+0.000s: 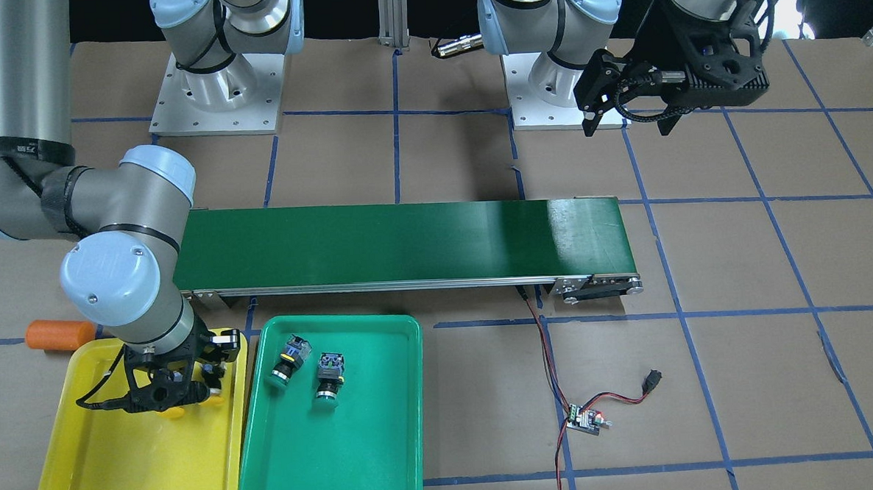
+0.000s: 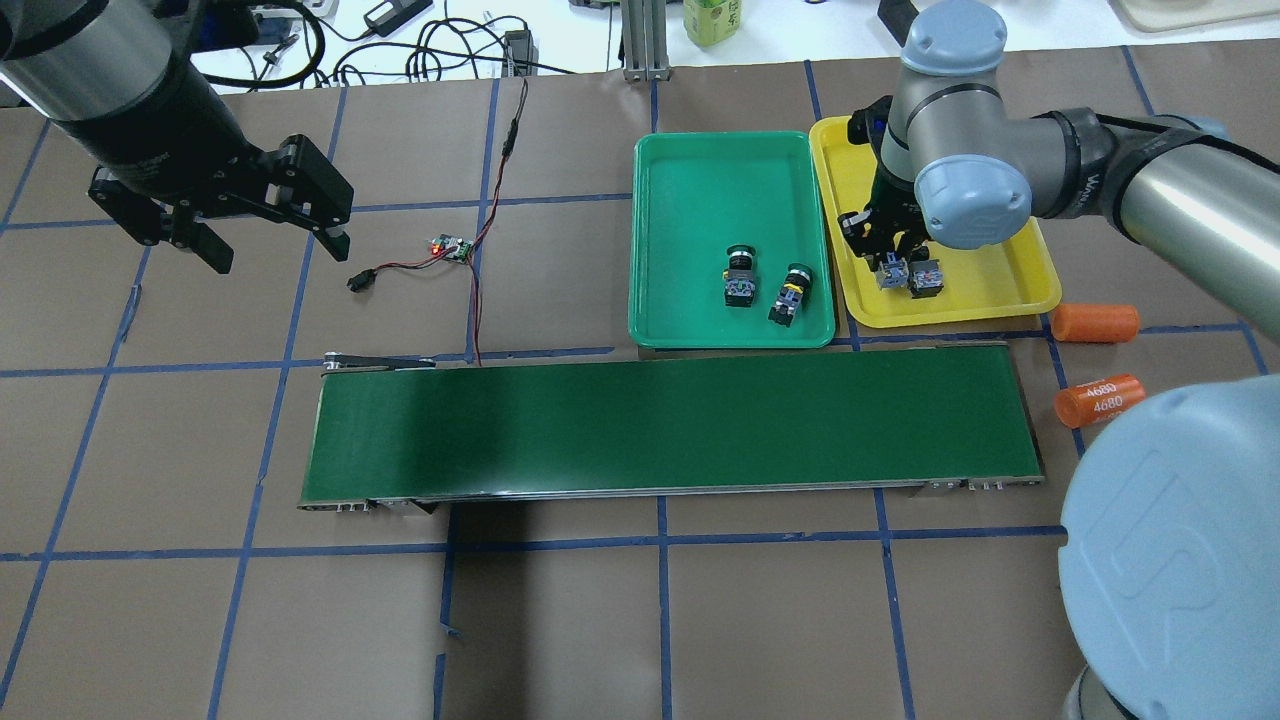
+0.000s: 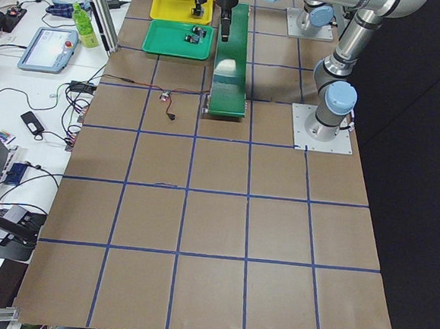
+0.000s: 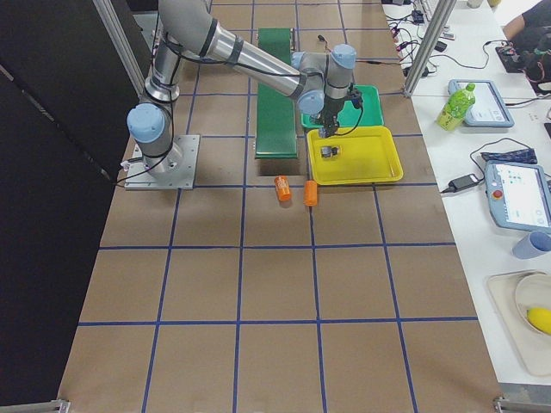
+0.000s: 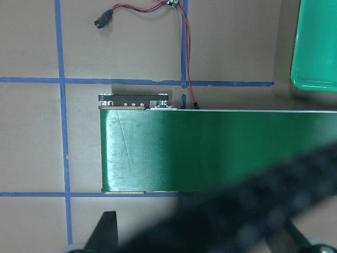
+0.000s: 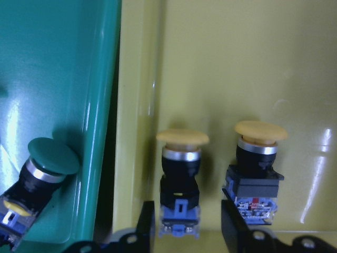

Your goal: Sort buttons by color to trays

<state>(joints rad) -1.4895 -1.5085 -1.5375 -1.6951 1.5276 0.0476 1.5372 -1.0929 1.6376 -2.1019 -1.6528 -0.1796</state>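
Right gripper is low inside the yellow tray. Its fingers are apart, 1 on each side of the body of a yellow button, and I see a gap on the side toward the 2nd yellow button. Both lie on their sides just beside each other, near the tray wall next to the green tray.

2 green buttons lie in the green tray, near its conveyor-belt end.

Left gripper hangs spread wide above the table, holding nothing, well apart from both trays.
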